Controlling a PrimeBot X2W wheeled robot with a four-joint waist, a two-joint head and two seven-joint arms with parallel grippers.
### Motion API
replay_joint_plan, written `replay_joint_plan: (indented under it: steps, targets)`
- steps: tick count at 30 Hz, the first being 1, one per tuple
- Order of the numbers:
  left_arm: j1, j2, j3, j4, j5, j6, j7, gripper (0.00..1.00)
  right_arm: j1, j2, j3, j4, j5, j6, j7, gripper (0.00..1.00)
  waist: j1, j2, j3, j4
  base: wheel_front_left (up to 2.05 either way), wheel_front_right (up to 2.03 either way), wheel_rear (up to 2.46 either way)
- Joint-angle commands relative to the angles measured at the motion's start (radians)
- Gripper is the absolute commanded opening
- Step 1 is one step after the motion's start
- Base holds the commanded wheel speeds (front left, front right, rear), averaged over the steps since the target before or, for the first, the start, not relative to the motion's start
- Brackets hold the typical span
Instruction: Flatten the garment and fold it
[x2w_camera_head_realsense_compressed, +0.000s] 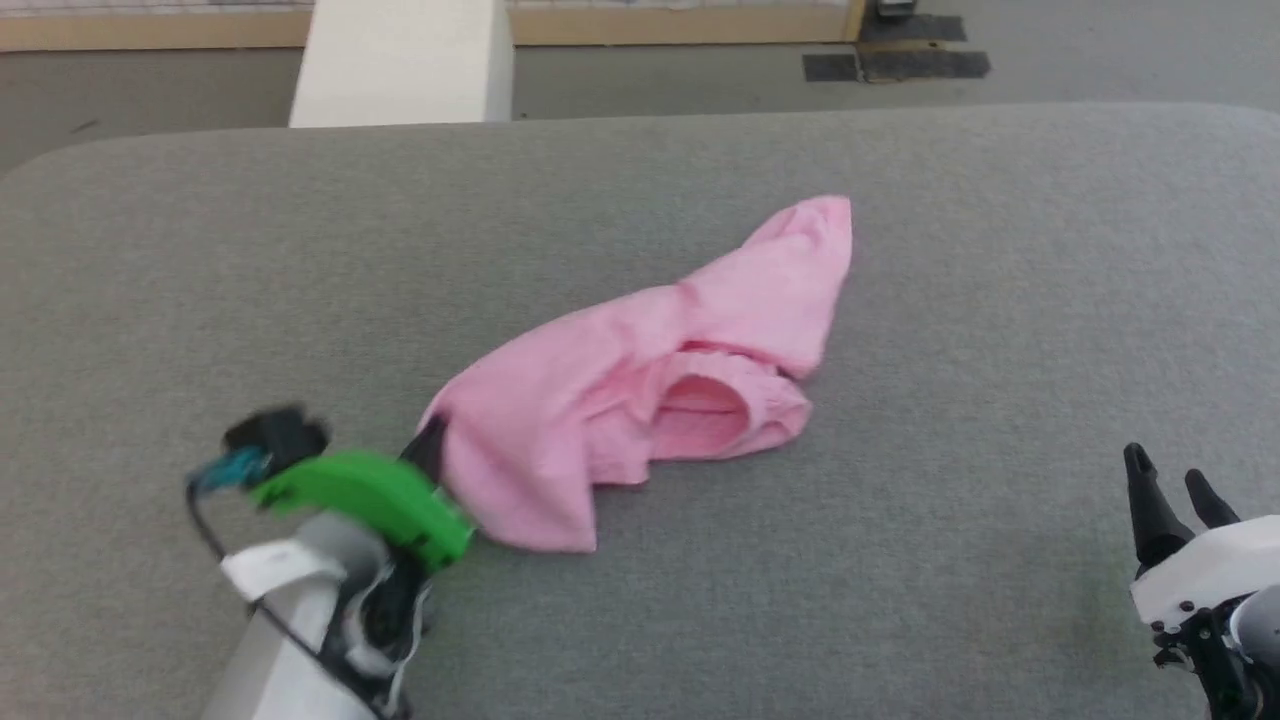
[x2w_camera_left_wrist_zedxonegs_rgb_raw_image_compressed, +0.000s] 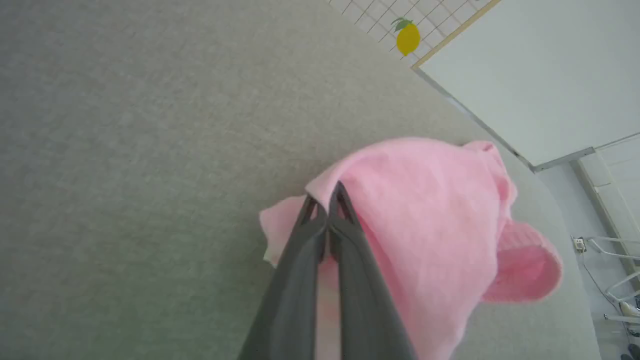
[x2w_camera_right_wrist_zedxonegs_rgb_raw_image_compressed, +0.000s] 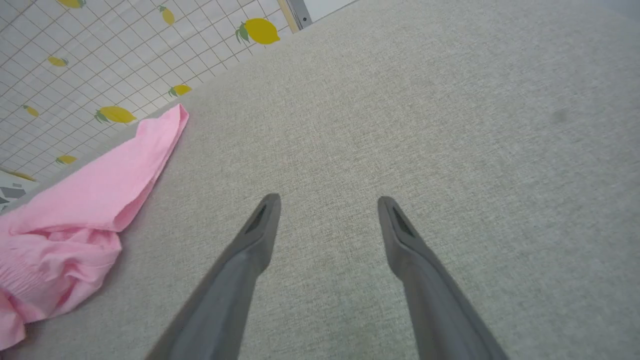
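The garment (x2w_camera_head_realsense_compressed: 640, 380), a light pink pair of shorts, lies crumpled in the middle of the grey table (x2w_camera_head_realsense_compressed: 900, 560), its gathered waistband (x2w_camera_head_realsense_compressed: 705, 405) gaping toward me. My left gripper (x2w_camera_head_realsense_compressed: 432, 445) is at its near-left corner. In the left wrist view that gripper (x2w_camera_left_wrist_zedxonegs_rgb_raw_image_compressed: 325, 197) is shut, its two dark fingers pressed together with a fold of the garment (x2w_camera_left_wrist_zedxonegs_rgb_raw_image_compressed: 430, 220) pinched between them. My right gripper (x2w_camera_head_realsense_compressed: 1165, 478) hangs over bare table at the lower right, well away from the cloth. Its fingers (x2w_camera_right_wrist_zedxonegs_rgb_raw_image_compressed: 260, 225) stand wide open with nothing between them, the garment (x2w_camera_right_wrist_zedxonegs_rgb_raw_image_compressed: 75, 220) off to their left.
Beyond the table's far edge are a white block (x2w_camera_head_realsense_compressed: 400, 60), grey floor and dark floor patches (x2w_camera_head_realsense_compressed: 900, 60). A lemon-print tiled wall (x2w_camera_right_wrist_zedxonegs_rgb_raw_image_compressed: 75, 60) shows in the right wrist view. Bare table surrounds the cloth except where my left gripper holds it.
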Motion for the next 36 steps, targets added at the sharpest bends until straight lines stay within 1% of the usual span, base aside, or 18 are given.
replay_joint_plan:
  steps: [1,2,3,4,5,7,9,10,12,14,16,17,19,22,25,28,30,36]
  targets:
    - [0.038,0.011,0.021,0.028,-0.010,0.024,-0.008,0.00,0.013,0.000,0.010,-0.007,-0.003,-0.001,0.005,1.00,0.0000,0.0000,-0.021,0.031,0.00,0.00,0.00]
    - [0.057,0.005,0.046,0.046,-0.031,0.038,-0.014,0.00,0.013,0.000,0.015,-0.008,-0.002,-0.001,0.007,1.00,0.0000,0.0000,-0.022,0.039,0.00,0.00,0.00]
    - [0.070,0.003,0.059,0.061,-0.041,0.047,-0.017,0.13,0.012,0.000,0.020,-0.010,-0.003,-0.001,0.008,1.00,0.0000,0.0000,-0.022,0.044,0.00,0.00,0.00]
    - [0.080,0.005,0.065,0.077,-0.043,0.056,-0.021,1.00,0.011,0.000,0.026,-0.013,-0.004,-0.001,0.010,1.00,0.0000,0.0000,-0.021,0.050,0.00,0.00,0.00]
    - [0.084,0.003,0.074,0.084,-0.047,0.060,-0.030,1.00,0.008,0.000,0.034,-0.014,-0.006,-0.001,0.011,1.00,0.0000,0.0000,-0.020,0.054,0.00,0.00,0.00]
    - [0.083,-0.001,0.087,0.079,-0.051,0.048,-0.060,1.00,0.003,0.000,0.054,-0.017,-0.009,-0.001,0.015,1.00,0.0000,0.0000,-0.019,0.060,0.00,0.00,0.00]
    - [0.068,0.011,0.089,0.041,-0.021,0.005,-0.134,1.00,-0.002,0.000,0.073,-0.024,-0.015,-0.001,0.018,1.00,0.0000,0.0000,-0.018,0.071,0.00,0.00,0.00]
    - [0.057,0.026,0.087,0.013,0.018,-0.020,-0.201,1.00,-0.004,0.000,0.084,-0.031,-0.021,-0.001,0.019,1.00,0.0000,0.0000,-0.018,0.078,0.00,0.00,0.00]
    - [0.047,0.050,0.083,-0.029,0.097,-0.045,-0.316,1.00,-0.009,0.000,0.115,-0.049,-0.041,-0.001,0.025,1.00,0.0000,0.0000,-0.018,0.087,0.00,0.00,0.00]
    - [0.046,0.079,0.072,-0.070,0.204,-0.049,-0.364,1.00,-0.017,0.000,0.164,-0.072,-0.060,-0.001,0.038,1.00,0.0000,0.0000,-0.018,0.096,0.00,0.00,0.00]
    - [0.056,0.090,0.060,-0.107,0.298,-0.053,-0.375,1.00,-0.031,0.000,0.234,-0.094,-0.085,-0.001,0.062,1.00,0.0000,0.0000,-0.016,0.104,0.00,0.00,0.00]
    - [0.063,0.089,0.057,-0.121,0.332,-0.054,-0.376,1.00,-0.040,0.000,0.270,-0.100,-0.092,-0.001,0.077,1.00,0.0000,0.0000,-0.015,0.108,0.00,0.00,0.00]
    - [0.091,0.076,0.055,-0.158,0.405,-0.052,-0.377,1.00,-0.070,0.000,0.372,-0.107,-0.113,-0.001,0.118,1.00,0.0000,0.0000,-0.010,0.115,0.00,0.00,0.00]
    - [0.126,0.057,0.055,-0.186,0.467,-0.052,-0.377,1.00,-0.129,0.000,0.507,-0.083,-0.129,-0.001,0.176,1.00,0.0000,0.0000,0.000,0.126,0.00,0.00,0.00]
    - [0.144,0.038,0.060,-0.200,0.505,-0.064,-0.378,1.00,-0.209,0.000,0.623,-0.017,-0.153,-0.001,0.227,1.00,0.0000,0.0000,0.018,0.146,0.00,0.00,0.00]
    - [0.145,0.019,0.065,-0.203,0.527,-0.079,-0.378,1.00,-0.283,0.000,0.683,0.070,-0.179,-0.001,0.259,1.00,0.0000,0.0000,0.034,0.168,0.00,0.00,0.00]
    - [0.139,0.008,0.070,-0.200,0.536,-0.091,-0.378,1.00,-0.325,0.000,0.702,0.130,-0.193,-0.001,0.270,1.00,0.0000,0.0000,0.045,0.185,0.00,0.00,0.00]
    - [0.128,-0.031,0.097,-0.187,0.551,-0.121,-0.378,1.00,-0.413,0.000,0.740,0.276,-0.197,-0.001,0.240,1.00,0.0000,0.0000,0.061,0.213,0.00,0.00,0.00]
